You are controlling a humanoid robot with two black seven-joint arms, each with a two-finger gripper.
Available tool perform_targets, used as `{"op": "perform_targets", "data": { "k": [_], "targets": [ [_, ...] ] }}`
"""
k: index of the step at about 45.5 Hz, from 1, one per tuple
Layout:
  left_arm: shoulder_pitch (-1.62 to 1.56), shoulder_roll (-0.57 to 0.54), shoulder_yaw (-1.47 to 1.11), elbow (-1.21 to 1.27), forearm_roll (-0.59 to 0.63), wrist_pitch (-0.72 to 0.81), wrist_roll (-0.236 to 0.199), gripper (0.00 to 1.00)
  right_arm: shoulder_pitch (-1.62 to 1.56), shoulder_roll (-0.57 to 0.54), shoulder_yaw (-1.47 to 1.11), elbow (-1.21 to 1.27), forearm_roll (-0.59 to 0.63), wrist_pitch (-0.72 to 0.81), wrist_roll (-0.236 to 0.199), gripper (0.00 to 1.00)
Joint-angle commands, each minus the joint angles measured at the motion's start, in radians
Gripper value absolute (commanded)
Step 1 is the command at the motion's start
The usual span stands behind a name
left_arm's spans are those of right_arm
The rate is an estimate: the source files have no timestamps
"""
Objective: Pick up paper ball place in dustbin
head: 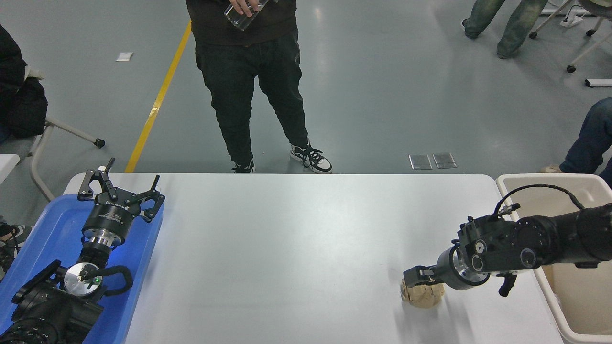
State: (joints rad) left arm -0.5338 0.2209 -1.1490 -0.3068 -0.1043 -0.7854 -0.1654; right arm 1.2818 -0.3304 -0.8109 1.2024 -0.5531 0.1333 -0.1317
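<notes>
The tan-brown paper ball [423, 296] lies on the white table [287, 239] near its front right. My right gripper [417, 278] comes in from the right, low over the table, and its tip sits on the ball's top, hiding that part. Whether it is open or shut does not show. The cream-white dustbin [564, 177] stands just off the table's right edge, partly behind my right arm. My left gripper [122, 185] is parked open and empty over the blue tray [52, 229] at the lower left.
A person in dark trousers [253, 86] stands at the table's far edge, holding a clear bottle. Other people's legs and chair wheels show at the top right. A chair stands at the far left.
</notes>
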Motion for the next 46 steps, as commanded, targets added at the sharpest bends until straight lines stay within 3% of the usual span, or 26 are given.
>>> {"op": "perform_targets", "data": {
  "k": [1,3,6,11,15,16,24,26,46],
  "targets": [
    [0.000,0.000,0.000,0.000,0.000,0.000,0.000,0.99,-0.022,0.013,0.007,-0.009,-0.005,-0.007,0.000,0.97],
    [0.000,0.000,0.000,0.000,0.000,0.000,0.000,0.99,-0.024,0.013,0.007,-0.009,-0.005,-0.009,0.000,0.89],
    [0.000,0.000,0.000,0.000,0.000,0.000,0.000,0.99,-0.024,0.013,0.007,-0.007,-0.001,-0.018,0.000,0.64],
    [0.000,0.000,0.000,0.000,0.000,0.000,0.000,0.99,-0.022,0.004,0.001,-0.001,0.010,-0.020,0.000,0.54],
    [-0.002,0.000,0.000,0.000,0.000,0.000,0.001,0.99,-0.018,0.001,-0.002,0.005,0.010,-0.017,0.000,0.23],
    [-0.002,0.000,0.000,0.000,0.000,0.000,0.001,0.99,-0.016,-0.001,-0.001,0.006,0.010,-0.017,0.000,0.19],
    [-0.002,0.000,0.003,0.000,0.000,0.000,0.001,0.99,0.010,-0.033,-0.002,0.034,0.030,-0.014,0.001,0.13],
    [-0.002,0.000,0.003,0.000,0.000,0.000,0.001,0.99,0.033,-0.061,-0.004,0.063,0.032,-0.009,0.006,0.00],
    [-0.002,0.002,0.006,0.000,0.000,0.000,0.001,0.99,0.579,-0.168,-0.267,0.348,0.206,0.077,0.009,0.00]
  ]
}}
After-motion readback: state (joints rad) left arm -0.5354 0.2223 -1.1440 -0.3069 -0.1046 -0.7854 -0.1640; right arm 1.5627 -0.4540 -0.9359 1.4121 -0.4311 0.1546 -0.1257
